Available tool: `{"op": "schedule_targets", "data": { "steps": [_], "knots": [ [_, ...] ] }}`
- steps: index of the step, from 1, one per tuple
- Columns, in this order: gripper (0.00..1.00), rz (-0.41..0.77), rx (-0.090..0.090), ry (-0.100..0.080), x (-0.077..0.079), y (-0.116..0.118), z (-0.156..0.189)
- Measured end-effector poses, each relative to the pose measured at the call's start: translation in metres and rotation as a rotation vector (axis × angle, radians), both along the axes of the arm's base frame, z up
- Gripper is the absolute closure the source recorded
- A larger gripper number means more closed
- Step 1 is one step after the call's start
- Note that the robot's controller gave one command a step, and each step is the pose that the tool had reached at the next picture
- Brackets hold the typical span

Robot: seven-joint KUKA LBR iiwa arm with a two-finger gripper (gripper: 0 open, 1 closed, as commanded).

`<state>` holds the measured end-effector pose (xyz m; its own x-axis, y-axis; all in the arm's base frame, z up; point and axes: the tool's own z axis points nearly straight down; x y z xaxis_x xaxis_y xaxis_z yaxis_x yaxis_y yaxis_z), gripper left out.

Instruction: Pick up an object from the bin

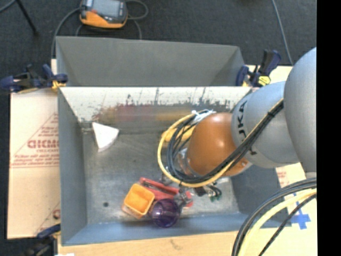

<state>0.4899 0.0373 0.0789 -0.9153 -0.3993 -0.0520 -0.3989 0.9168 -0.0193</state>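
My gripper [186, 192] is low in the bin's front middle, mostly hidden under the arm's orange cover, with only a dark part of it showing. It sits right at the end of a red-handled tool [159, 186] that lies flat and points left. An orange square cup [138, 200] lies just left of the tool. A clear purple cup [164, 213] lies on its side directly in front of the gripper, near the front wall. Whether the gripper touches any of them is hidden.
A white wedge-shaped piece [104, 135] lies far off in the back left corner. A small dark and green thing [215, 196] peeks out right of the gripper. The arm with its cables covers the bin's right half.
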Motion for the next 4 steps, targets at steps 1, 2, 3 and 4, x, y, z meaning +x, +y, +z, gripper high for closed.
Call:
{"op": "schedule_targets", "data": {
  "steps": [1, 2, 3, 4],
  "knots": [
    [1.00, 0.001, 0.000, 0.000, 0.000, 0.000, 0.000],
    [1.00, -0.013, -0.003, 0.041, -0.002, 0.001, 0.047],
    [1.00, 0.115, -0.007, 0.056, 0.006, 0.009, 0.112],
    [1.00, 0.138, -0.006, 0.041, 0.004, 0.010, 0.127]
  ]
}}
